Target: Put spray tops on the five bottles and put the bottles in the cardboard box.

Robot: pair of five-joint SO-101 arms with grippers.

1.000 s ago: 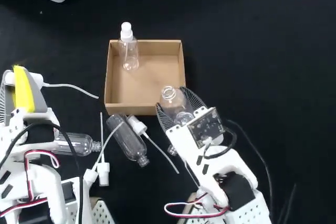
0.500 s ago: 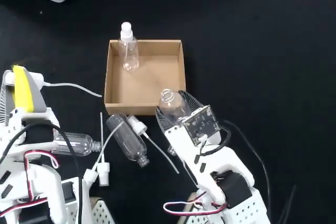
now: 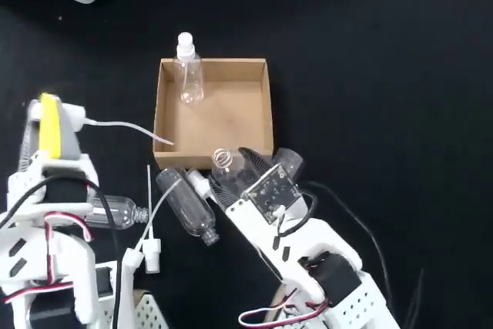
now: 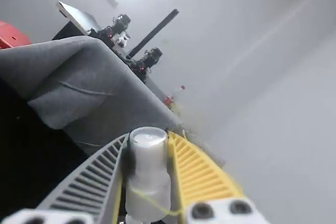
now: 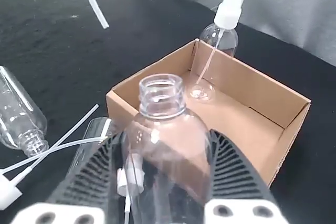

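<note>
The open bottle (image 5: 165, 129) is clamped between the fingers of my right gripper (image 5: 167, 145), held by its clear body, its bare neck rising past my fingertips. From above, that bottle (image 3: 231, 166) leans in my right gripper (image 3: 237, 175) by the near wall of the cardboard box (image 3: 158, 113). The box (image 5: 252, 85) lies just beyond my fingertips, and a capped bottle (image 5: 220, 30) stands in its far corner, seen from overhead at (image 3: 187, 75).

My left gripper (image 4: 148, 140) is closed on a spray top (image 4: 147, 174), the white cap pinched between the grey finger and the yellow one. Its thin tube (image 3: 123, 127) runs out to the right of those fingers, the tip reaching the box's nearer corner.

Between my two grippers, on the black table (image 3: 385, 75), lie a bare bottle (image 3: 187, 204) and a second bare bottle (image 3: 115, 209), both on their sides. A loose spray top (image 3: 150, 250) rests near them, closer to my base.
</note>
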